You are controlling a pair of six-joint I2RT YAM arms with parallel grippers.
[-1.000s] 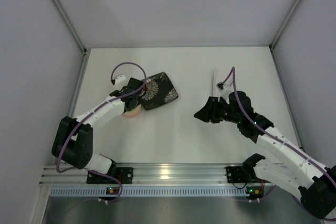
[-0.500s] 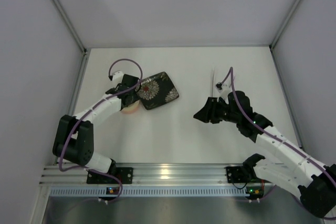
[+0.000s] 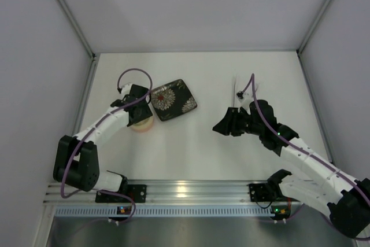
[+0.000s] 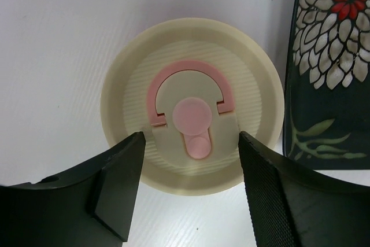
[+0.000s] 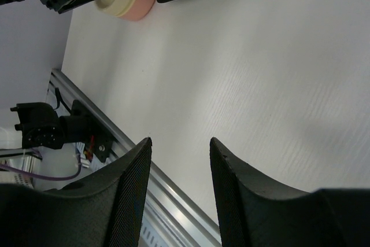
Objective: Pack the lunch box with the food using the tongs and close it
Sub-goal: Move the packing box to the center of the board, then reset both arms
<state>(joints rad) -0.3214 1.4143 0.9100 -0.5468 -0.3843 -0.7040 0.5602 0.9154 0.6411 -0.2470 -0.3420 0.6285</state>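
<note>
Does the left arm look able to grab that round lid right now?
Probably yes. The left gripper hangs right over the lid, its fingers open on either side of the lid's near part, with its raised middle between their tips. The plate lies beside it, out of the way.

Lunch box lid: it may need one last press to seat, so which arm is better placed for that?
Left. The left gripper hangs directly over the lid, its fingers apart on either side. The right gripper is open over the table, well off to the other side.
</note>
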